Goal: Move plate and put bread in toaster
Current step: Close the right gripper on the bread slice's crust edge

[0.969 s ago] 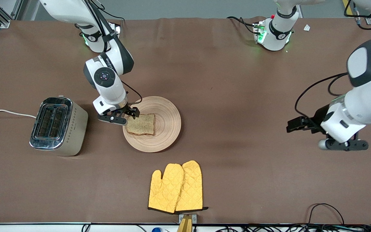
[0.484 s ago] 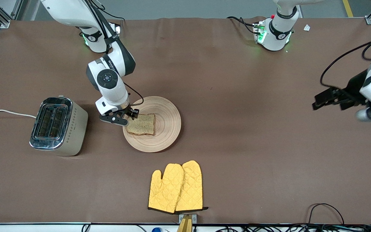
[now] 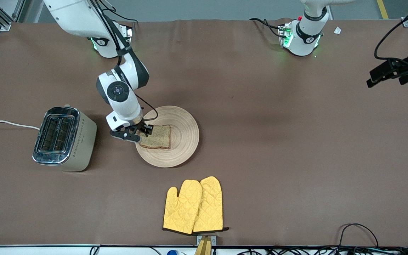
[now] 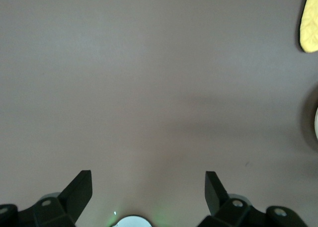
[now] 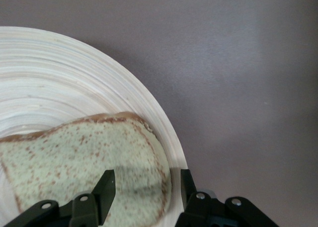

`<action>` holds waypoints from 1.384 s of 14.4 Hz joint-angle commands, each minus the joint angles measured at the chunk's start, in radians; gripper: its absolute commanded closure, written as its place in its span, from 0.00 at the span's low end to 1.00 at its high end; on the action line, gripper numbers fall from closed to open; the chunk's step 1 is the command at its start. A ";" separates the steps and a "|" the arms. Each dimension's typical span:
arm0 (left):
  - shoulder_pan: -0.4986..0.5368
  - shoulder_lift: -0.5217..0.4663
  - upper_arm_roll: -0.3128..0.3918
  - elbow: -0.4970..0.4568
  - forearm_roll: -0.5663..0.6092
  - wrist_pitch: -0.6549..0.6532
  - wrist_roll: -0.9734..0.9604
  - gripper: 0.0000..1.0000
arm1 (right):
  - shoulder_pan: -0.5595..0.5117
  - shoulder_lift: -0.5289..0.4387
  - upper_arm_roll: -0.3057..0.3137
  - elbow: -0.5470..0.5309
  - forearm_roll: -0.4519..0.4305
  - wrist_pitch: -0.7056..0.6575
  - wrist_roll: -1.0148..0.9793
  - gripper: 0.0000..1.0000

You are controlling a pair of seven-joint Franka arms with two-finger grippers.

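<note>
The table (image 3: 260,106) under its brown cloth carries everything, and the plate (image 3: 182,141) serves as the landmark. It lies flat in the middle stretch of the cloth, unmoved over the last second.

The toaster (image 3: 64,140) stands well apart from the plate, toward the right arm's end of the table, both slots empty and its white cord (image 3: 5,123) trailing off the edge. The pair of yellow oven mitts (image 3: 193,207) lies nearer to the front camera than the plate, untouched.

The left gripper (image 4: 149,192) has pulled far away from the plate and now hangs at the left arm's end of the table, partly out of the front view, its fingers spread wide over bare cloth with nothing between them. That arm is still moving away.

The real change is at the right gripper (image 3: 141,132). A second ago its fingers stood wide at the plate's rim; now they have drawn in around the edge of the bread (image 3: 158,136) that faces the toaster. The right wrist view shows one finger (image 5: 105,186) lying on the slice and the other at its crust by the rim, so the pincer is not yet clamped on the bread.

The slice still rests on the plate, so I judge the grasp still being made and the lift toward the toaster next. The hold will be at one edge only, so the slice may droop or tear.
</note>
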 commanded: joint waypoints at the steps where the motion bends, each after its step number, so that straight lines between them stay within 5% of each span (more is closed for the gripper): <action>1: -0.009 -0.092 -0.004 -0.106 0.022 0.015 -0.008 0.00 | -0.005 0.089 0.004 0.079 -0.028 0.006 0.028 0.38; 3: -0.003 -0.097 -0.004 -0.107 0.020 0.014 -0.014 0.00 | -0.003 0.082 0.004 0.080 -0.027 -0.031 0.036 0.42; 10: -0.006 -0.091 -0.037 -0.133 0.062 0.092 -0.034 0.00 | 0.006 0.074 0.006 0.082 -0.028 -0.039 0.033 0.98; 20: -0.008 -0.091 -0.040 -0.136 0.066 0.170 -0.015 0.00 | -0.002 0.020 0.007 0.151 -0.027 -0.225 -0.029 1.00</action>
